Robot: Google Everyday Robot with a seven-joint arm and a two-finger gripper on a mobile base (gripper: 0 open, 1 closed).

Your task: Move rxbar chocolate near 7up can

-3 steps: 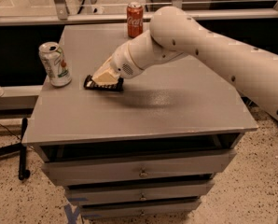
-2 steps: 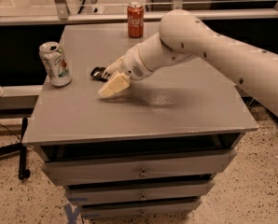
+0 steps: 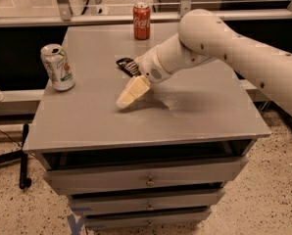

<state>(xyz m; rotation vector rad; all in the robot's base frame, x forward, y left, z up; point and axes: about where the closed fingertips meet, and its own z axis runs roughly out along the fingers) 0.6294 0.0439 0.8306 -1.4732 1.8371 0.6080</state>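
Note:
The rxbar chocolate (image 3: 127, 64), a flat black wrapper with white lettering, shows at the middle of the grey table (image 3: 87, 126), partly hidden behind the arm. The 7up can (image 3: 57, 67), silvery with green and red markings, stands upright near the table's left edge, well to the left of the bar. My gripper (image 3: 130, 94) points down and to the left, just above the tabletop, in front of the bar and to the right of the can. I cannot tell whether the bar rests on the table or hangs against the gripper.
A red cola can (image 3: 141, 20) stands upright at the back edge of the table. The white arm (image 3: 219, 38) reaches in from the right over the right half of the table. Drawers (image 3: 146, 177) sit under the tabletop.
My gripper has moved right, away from the 7up can. The black bar now shows farther right and farther back than before, beside the wrist instead of under the tip.

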